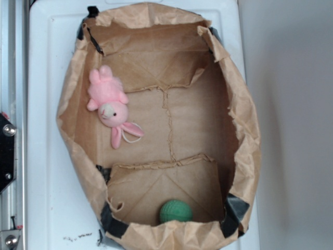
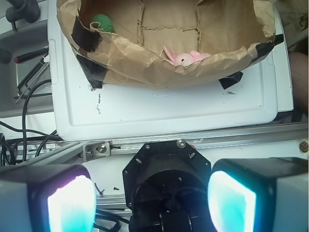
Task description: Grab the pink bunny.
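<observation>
Pink bunny (image 1: 110, 108): lying inside paper bag (image 1: 244, 120), against its left wall.
Green ball (image 1: 176, 211): bag's near end.
Gripper (image 2: 150, 200): fingers (image 2: 70, 205) spread, empty, outside the bag.

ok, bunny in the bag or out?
In. The pink bunny lies on the floor of the paper bag, against its wall, ears toward the green ball.

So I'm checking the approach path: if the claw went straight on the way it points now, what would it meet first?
Probably the white tray, short of the paper bag holding the pink bunny. The open claw has nothing nearer ahead, though depth is unclear.
</observation>
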`<state>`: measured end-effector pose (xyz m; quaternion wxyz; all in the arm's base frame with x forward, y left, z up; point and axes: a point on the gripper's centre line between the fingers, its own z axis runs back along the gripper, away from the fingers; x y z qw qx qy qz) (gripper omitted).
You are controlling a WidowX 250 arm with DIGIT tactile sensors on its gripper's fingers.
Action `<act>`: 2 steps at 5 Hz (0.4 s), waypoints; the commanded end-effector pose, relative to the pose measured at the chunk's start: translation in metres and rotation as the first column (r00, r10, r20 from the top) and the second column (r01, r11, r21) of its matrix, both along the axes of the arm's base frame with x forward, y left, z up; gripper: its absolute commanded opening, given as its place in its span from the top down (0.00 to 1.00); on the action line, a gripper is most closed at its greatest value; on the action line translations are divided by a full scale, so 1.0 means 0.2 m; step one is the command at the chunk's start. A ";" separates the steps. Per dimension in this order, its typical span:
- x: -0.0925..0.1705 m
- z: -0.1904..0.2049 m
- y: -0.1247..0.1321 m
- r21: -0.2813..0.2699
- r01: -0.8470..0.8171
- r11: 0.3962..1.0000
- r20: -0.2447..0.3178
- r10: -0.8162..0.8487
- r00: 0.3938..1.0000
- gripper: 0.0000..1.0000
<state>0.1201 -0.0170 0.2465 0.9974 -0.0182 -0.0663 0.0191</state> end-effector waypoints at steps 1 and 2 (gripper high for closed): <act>0.00 0.00 0.00 0.000 0.000 1.000 0.000 0.000 1.000 0.00; 0.22 -0.08 0.13 0.019 0.010 1.000 0.007 -0.010 1.000 0.00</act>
